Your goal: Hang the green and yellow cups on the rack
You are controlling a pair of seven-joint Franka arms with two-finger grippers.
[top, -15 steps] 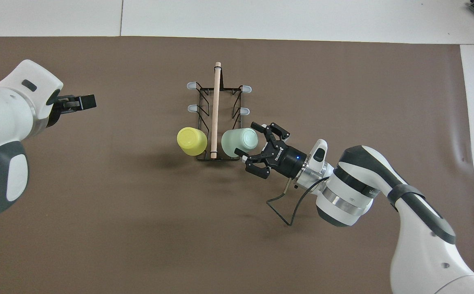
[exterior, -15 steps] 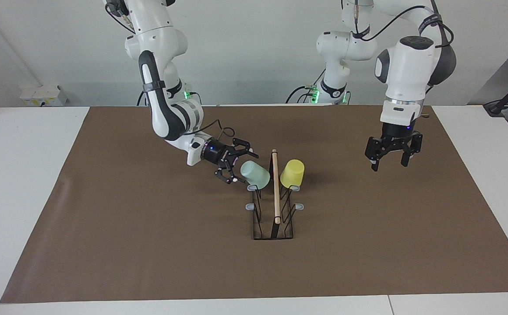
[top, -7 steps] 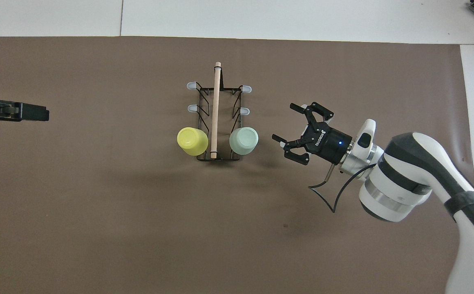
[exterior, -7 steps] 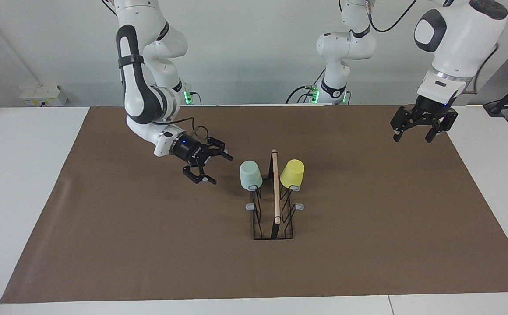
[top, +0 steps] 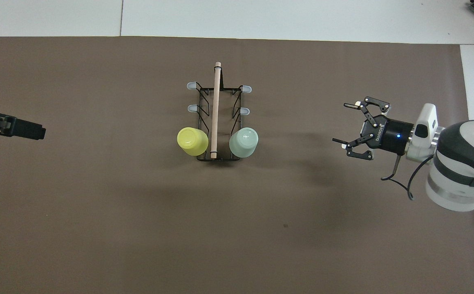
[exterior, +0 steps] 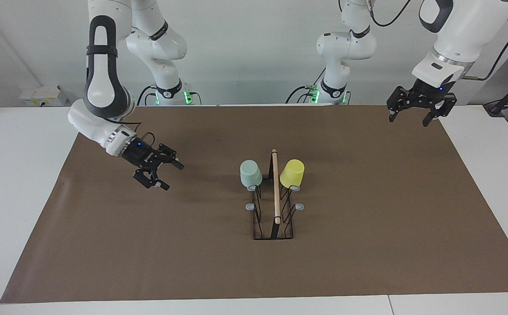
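Observation:
The black wire rack (exterior: pixel 276 205) with its wooden rod (top: pixel 215 110) stands mid-table. The mint green cup (exterior: pixel 250 173) hangs upside down on the prong nearest the robots, on the right arm's side; it also shows in the overhead view (top: pixel 243 141). The yellow cup (exterior: pixel 292 173) hangs the same way on the left arm's side (top: pixel 192 141). My right gripper (exterior: pixel 171 176) (top: pixel 342 122) is open and empty, low over the mat toward the right arm's end. My left gripper (exterior: pixel 407 121) is open and empty, raised over the mat's edge at the left arm's end (top: pixel 28 130).
A brown mat (exterior: pixel 368 240) covers most of the white table (exterior: pixel 13 183). Several grey-tipped prongs (top: pixel 191 108) on the rack carry nothing. A white box (exterior: pixel 44 95) sits at the table's edge by the wall.
My right gripper has let go of the green cup and drawn away toward the right arm's end. The green cup has swung straight on its prong. My left gripper has risen and moved outward.

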